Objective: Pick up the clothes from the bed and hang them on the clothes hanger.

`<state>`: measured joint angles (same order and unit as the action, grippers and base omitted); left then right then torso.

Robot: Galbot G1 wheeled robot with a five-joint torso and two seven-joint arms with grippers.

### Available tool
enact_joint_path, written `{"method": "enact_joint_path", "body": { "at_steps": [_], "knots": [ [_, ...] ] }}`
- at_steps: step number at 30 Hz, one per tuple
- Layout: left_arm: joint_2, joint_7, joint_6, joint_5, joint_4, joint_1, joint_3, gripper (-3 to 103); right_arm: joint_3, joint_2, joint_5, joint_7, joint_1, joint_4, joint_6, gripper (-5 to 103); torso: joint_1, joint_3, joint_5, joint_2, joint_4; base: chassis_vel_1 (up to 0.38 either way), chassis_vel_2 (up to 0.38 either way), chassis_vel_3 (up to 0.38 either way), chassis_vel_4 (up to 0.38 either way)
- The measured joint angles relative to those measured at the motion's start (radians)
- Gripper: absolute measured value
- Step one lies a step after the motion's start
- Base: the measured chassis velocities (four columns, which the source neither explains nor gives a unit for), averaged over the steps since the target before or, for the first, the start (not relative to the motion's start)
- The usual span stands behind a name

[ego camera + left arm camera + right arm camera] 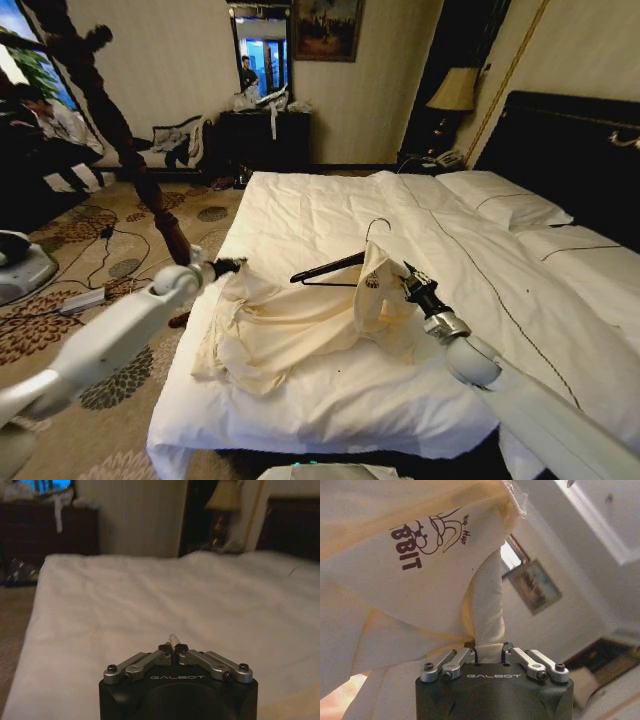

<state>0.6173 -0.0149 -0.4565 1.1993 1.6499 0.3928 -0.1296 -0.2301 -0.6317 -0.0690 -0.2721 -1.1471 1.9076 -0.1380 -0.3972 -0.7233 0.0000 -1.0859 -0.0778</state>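
Cream T-shirt (300, 325) sits mid-air over the near-left part of the bed (330, 215), stretched between both arms, likely to open it for the clothes hanger (335, 268). Right gripper (405, 278) is clamped on a bunched fold; left gripper (228, 267) pinches a sliver of hem. Hanger is partly inside the shirt, long axis left-right, hook pointing up and far.

cream garment (290, 325), crumpled, partly lifted over white bed (330, 215); black clothes hanger (335, 266) tucked into its collar, hook up.
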Motion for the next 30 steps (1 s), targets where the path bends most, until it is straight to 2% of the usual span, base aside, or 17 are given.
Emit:
{"method": "enact_joint_path", "body": {
  "at_steps": [1, 3, 5, 8, 9, 11, 13, 15, 18, 23, 30],
  "knots": [
    [0.0, 0.0, 0.0, 0.0, 0.0, 0.0, 0.0, 1, 0.0, 0.0, 0.0, 0.0, 0.0, 0.0, 0.0, 19, 0.0, 0.0, 0.0, 0.0, 0.0, 0.0, 0.0, 0.0, 0.0],
    [-0.023, -0.05, -0.038, 0.069, 0.066, -0.02, 0.027, 1, 0.038, -0.011, 0.022, -0.001, 0.056, -0.035, -0.003, 19, 0.0, 0.0, 0.0003, 0.0, -0.0004, 0.0, 0.0, 0.0, 0.0],
    [-0.031, -0.067, -0.048, 0.088, 0.085, -0.028, 0.032, 1, 0.05, -0.016, 0.023, -0.001, 0.074, -0.043, -0.003, 19, 0.0, 0.0, 0.0003, 0.0, -0.0004, 0.0, 0.0, 0.0, 0.0],
    [-0.07, -0.142, -0.088, 0.156, 0.173, -0.084, 0.036, 1, 0.13, -0.038, 0.051, -0.002, 0.183, -0.066, -0.018, 19, 0.0, 0.0, -0.0001, 0.0, 0.0004, 0.0, 0.0, 0.0, 0.0],
    [-0.07, -0.142, -0.088, 0.156, 0.173, -0.084, 0.036, 1, 0.13, -0.038, 0.051, -0.002, 0.183, -0.066, -0.018, 19, 0.0, 0.0, -0.0001, 0.0, 0.0004, 0.0, 0.0, 0.0, 0.0],
    [-0.073, -0.182, -0.107, 0.192, 0.204, -0.113, 0.031, 1, 0.162, -0.045, 0.056, -0.002, 0.219, -0.066, -0.026, 19, 0.0, 0.0, -0.0004, 0.0, 0.0004, 0.0, 0.0, 0.0, 0.0],
    [-0.075, -0.242, -0.135, 0.262, 0.256, -0.16, 0.022, 1, 0.203, -0.06, 0.056, -0.001, 0.26, -0.076, -0.04, 19, 0.0, 0.0, 0.0, 0.0, -0.0004, 0.0, 0.0, 0.0, 0.0],
    [-0.076, -0.255, -0.141, 0.278, 0.267, -0.17, 0.018, 1, 0.211, -0.064, 0.055, -0.001, 0.267, -0.079, -0.042, 19, 0.0, 0.0, 0.0001, 0.0, -0.0004, 0.0, 0.0, 0.0, 0.0],
    [-0.086, -0.307, -0.165, 0.336, 0.32, -0.205, 0.008, 1, 0.242, -0.084, 0.051, -0.001, 0.294, -0.094, -0.047, 19, 0.0, 0.0, 0.0002, 0.0, -0.0003, 0.0, 0.0, 0.0, 0.0],
    [-0.106, -0.328, -0.176, 0.345, 0.346, -0.183, 0.019, 1, 0.254, -0.09, 0.044, 0.0, 0.3, -0.09, -0.051, 19, 0.0, 0.0, 0.0, 0.0, 0.0, 0.0, 0.0, 0.0, 0.0],
    [-0.111, -0.33, -0.187, 0.283, 0.292, -0.134, 0.037, 1, 0.236, -0.074, 0.05, 0.0, 0.276, -0.065, -0.056, 19, 0.0, 0.0, -0.0001, 0.0, -0.0002, 0.0, 0.0, 0.0, 0.0]
  ]
}}
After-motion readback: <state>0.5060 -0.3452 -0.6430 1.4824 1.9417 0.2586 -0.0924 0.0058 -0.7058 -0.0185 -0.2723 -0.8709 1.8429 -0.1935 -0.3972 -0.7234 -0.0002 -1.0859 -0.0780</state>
